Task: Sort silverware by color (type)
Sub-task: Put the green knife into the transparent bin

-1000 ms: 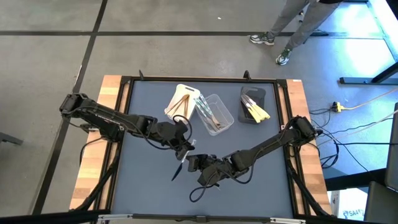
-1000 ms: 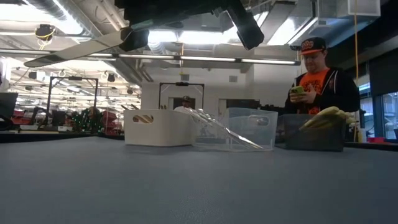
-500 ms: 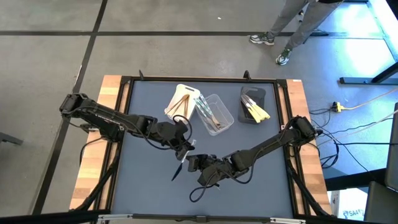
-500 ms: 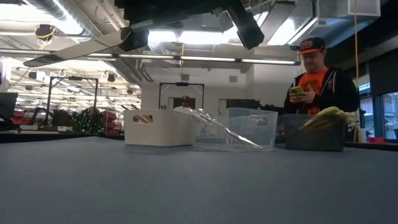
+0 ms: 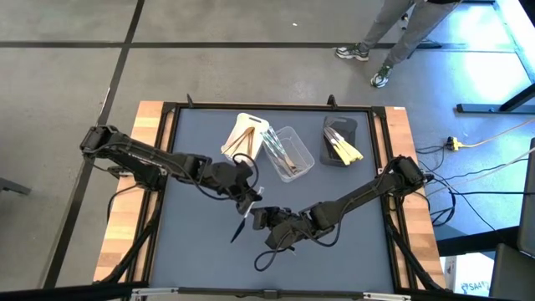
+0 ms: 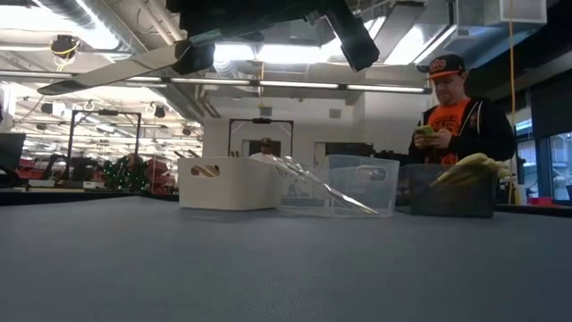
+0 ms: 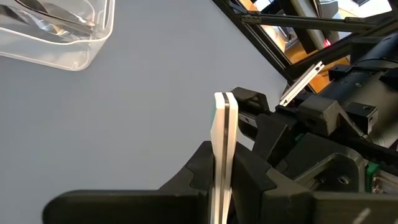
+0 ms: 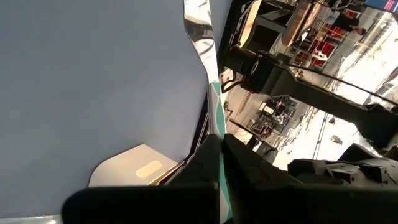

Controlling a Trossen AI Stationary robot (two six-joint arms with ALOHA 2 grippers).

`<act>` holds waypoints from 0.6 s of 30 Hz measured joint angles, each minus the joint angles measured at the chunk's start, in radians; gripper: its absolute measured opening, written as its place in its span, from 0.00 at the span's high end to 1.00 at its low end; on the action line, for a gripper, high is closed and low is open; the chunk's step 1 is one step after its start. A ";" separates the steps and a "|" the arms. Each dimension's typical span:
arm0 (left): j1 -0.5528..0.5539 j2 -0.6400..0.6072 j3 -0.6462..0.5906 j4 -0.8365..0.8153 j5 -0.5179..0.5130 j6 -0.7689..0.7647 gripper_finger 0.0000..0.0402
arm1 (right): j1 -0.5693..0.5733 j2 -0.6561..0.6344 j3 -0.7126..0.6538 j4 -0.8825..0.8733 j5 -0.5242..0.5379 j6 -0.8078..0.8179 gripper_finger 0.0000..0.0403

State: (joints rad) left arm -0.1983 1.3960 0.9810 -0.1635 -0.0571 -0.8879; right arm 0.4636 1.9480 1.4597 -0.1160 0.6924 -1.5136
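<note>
Finding: no visible change over the last second. Both arms, the held piece and the three tubs sit as they did a second ago.

Position of arms: the left gripper (image 5: 252, 199) and the right gripper (image 5: 258, 219) meet over bare mat, on the near side of the clear tub (image 5: 294, 155) and well apart from it. The two grippers are just beside each other.

Grip state: in the left wrist view, the left fingers (image 7: 249, 168) are clamped on a thin metal utensil (image 7: 222, 134) with a white-and-teal handle, seen edge-on and standing out past the fingertips. In the right wrist view the right fingers are pressed together on a white-and-teal handle, apparently the same piece. It is a knife.

Task items: the clear tub holds metal pieces with teal-and-white handles. The white tub (image 5: 245, 127) just beside it holds tan wood-like pieces. The dark grey tub (image 5: 343, 128), on the clear tub's other side, holds yellow pieces. No loose silverware shows on the mat.

Assessment: this reads as a stalled or mid-way handover of what is probably the last piece. Sorting appears nearly complete. One gripper must let go before the other can carry the piece to the clear tub. With both clamped, a pull risks pulling the knife out of a grip.
</note>
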 joint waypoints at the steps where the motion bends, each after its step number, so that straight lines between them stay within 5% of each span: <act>1: 0.003 0.000 0.000 0.000 0.003 0.000 0.93 | 0.000 0.000 0.000 -0.001 0.002 0.009 0.99; 18: 0.026 0.000 0.000 0.002 0.026 -0.002 0.93 | 0.000 0.000 0.000 -0.006 0.015 0.043 0.99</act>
State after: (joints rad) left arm -0.1727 1.3960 0.9810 -0.1618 -0.0310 -0.8898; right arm 0.4633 1.9480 1.4597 -0.1223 0.7078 -1.4704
